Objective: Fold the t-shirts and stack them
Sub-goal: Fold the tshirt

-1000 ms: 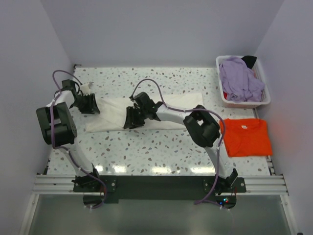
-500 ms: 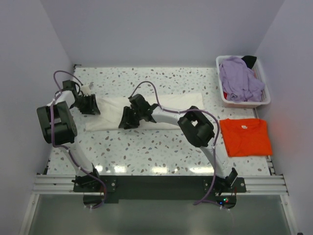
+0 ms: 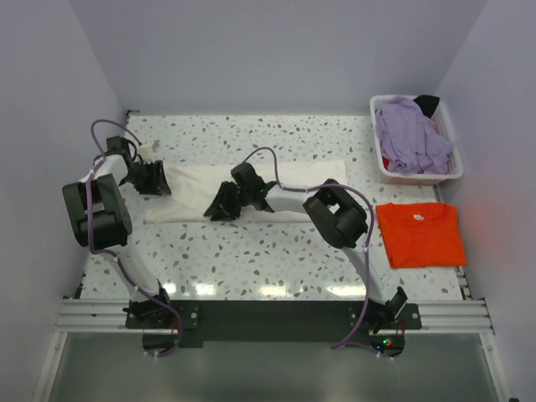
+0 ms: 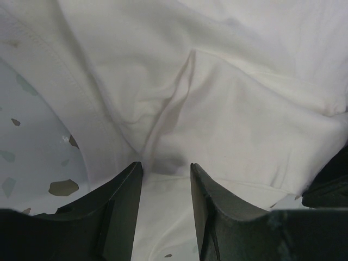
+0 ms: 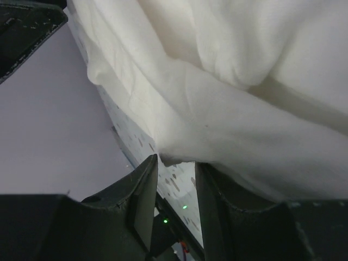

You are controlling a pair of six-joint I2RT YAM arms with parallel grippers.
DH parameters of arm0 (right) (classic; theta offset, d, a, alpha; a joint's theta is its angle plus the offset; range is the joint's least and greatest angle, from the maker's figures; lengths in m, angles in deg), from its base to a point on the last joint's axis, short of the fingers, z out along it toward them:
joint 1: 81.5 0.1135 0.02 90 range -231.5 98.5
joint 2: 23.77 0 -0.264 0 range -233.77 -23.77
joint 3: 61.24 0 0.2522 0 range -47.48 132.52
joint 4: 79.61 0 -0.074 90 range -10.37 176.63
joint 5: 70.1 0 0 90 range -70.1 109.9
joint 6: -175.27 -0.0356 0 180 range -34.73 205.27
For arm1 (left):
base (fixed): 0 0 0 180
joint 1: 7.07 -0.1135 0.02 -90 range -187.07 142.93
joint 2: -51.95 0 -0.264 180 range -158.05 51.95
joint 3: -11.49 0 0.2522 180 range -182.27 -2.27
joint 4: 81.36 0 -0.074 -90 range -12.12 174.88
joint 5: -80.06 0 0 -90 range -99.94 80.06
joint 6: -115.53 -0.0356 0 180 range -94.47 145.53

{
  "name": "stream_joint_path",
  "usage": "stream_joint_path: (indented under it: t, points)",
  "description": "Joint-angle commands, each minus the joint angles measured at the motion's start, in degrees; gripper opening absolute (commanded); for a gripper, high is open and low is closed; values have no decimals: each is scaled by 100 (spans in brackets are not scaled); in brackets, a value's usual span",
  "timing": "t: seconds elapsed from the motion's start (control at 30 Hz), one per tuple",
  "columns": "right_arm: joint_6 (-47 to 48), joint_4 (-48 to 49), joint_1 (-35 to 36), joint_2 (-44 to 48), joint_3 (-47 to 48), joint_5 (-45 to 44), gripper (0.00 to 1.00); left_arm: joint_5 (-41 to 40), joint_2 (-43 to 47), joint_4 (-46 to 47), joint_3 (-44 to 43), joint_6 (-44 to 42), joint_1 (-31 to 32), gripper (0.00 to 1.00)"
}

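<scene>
Right gripper (image 5: 175,163), closing on cream-white shirt (image 3: 193,188), edged left.

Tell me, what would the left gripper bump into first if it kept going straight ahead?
The big cream-white cloth t-shirt. A bunched fold sits just ahead of the left gripper, so going on would push straight into cloth. What lies behind is hidden.

Left arm elbow-up at far left, left gripper (image 3: 155,178) low, part open at cream-white t-shirt (image 3: 191,191); right arm stretched leftward across centre, right gripper (image 3: 222,203) closing on the same.
</scene>
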Motion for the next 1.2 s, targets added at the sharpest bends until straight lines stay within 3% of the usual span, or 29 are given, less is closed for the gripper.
stream_joint_path:
  t: [0.0,0.53,0.63,0.9,1.17]
  points:
    - [-727,658,-28,-75,-151,199,38,77,268,54,-25,-132,-2,46]
    - [-1185,1169,-72,-128,-99,261,29,51,224,11,-122,-71,-2,46]
    - [-1185,1161,-81,-119,-38,296,24,42,207,2,-157,-71,-2,46]
    - [-1045,976,-81,-171,-72,322,0,-46,84,-51,-368,-97,7,46]
    - [-1009,994,-108,-171,-81,305,0,33,-75,-139,-491,-211,68,44]
